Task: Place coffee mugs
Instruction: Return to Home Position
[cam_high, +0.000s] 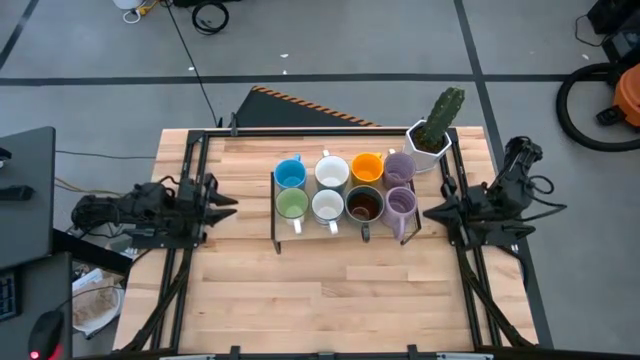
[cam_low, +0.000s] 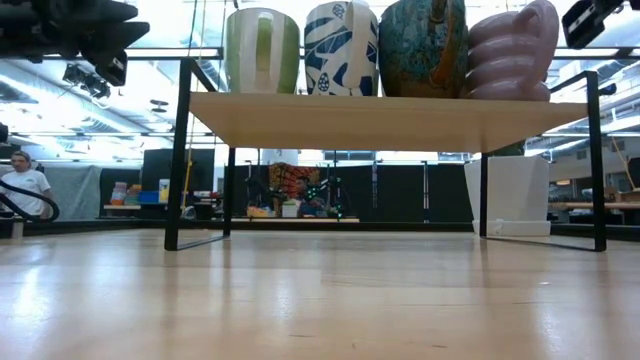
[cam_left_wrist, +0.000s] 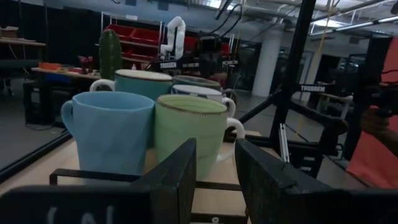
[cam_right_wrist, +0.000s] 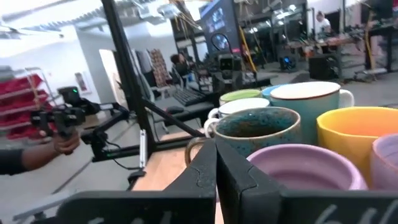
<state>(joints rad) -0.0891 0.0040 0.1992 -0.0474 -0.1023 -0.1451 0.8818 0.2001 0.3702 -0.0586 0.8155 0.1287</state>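
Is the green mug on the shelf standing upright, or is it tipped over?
Upright. From above, the green mug shows its round open mouth facing up, and at table height its base sits flat on the shelf.

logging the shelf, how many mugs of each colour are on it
blue mug: 1
green mug: 1
orange mug: 1
dark brown mug: 1
white mugs: 2
lilac mugs: 2
total: 8
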